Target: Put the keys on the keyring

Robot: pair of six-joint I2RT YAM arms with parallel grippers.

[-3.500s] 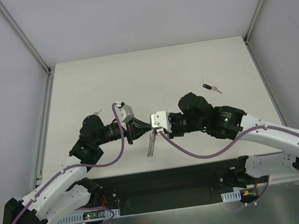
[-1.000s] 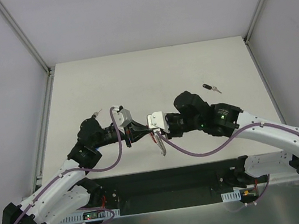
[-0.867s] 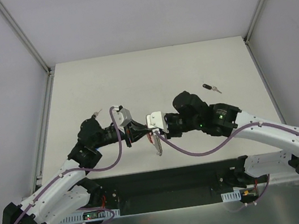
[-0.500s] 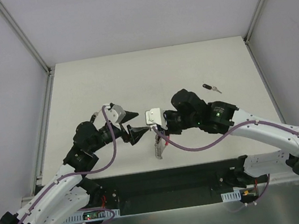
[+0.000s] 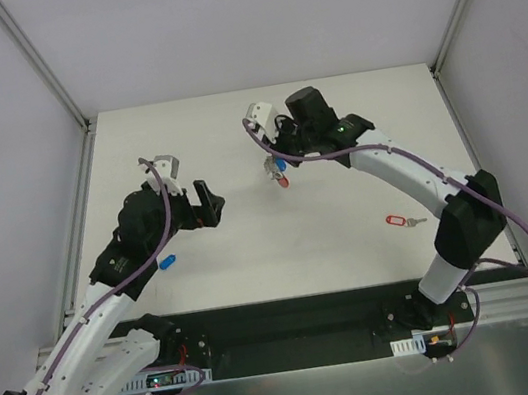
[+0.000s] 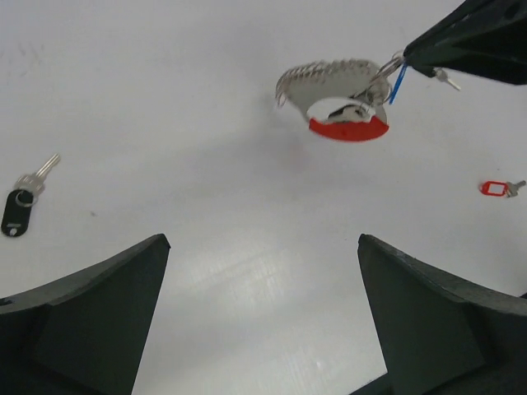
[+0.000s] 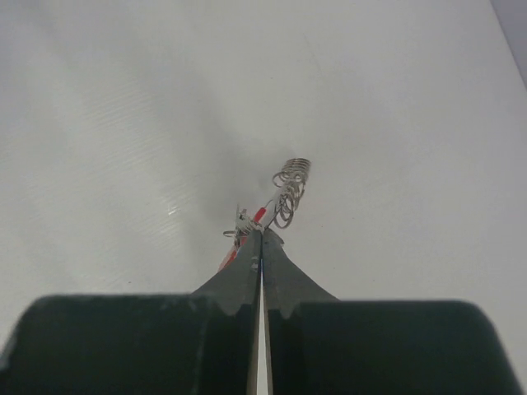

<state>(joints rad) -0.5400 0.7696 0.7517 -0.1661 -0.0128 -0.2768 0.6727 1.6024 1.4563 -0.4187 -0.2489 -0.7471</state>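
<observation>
A blue-headed key [image 5: 164, 263] lies on the worktop [image 5: 358, 273] at my left. Just right of it, my left hand [image 5: 206, 204] hovers with its fingers spread wide, holding nothing. Further right, my right hand [image 7: 262, 243] is pinched together on the keyring [image 6: 333, 81], which hangs above the worktop's far middle. A red-tagged key [image 5: 397, 222] lies far right.

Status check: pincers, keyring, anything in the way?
Left pincer open, empty. Right pincer shut on keyring. Red key, blue key, black key loose on table. Nothing in the way.
</observation>
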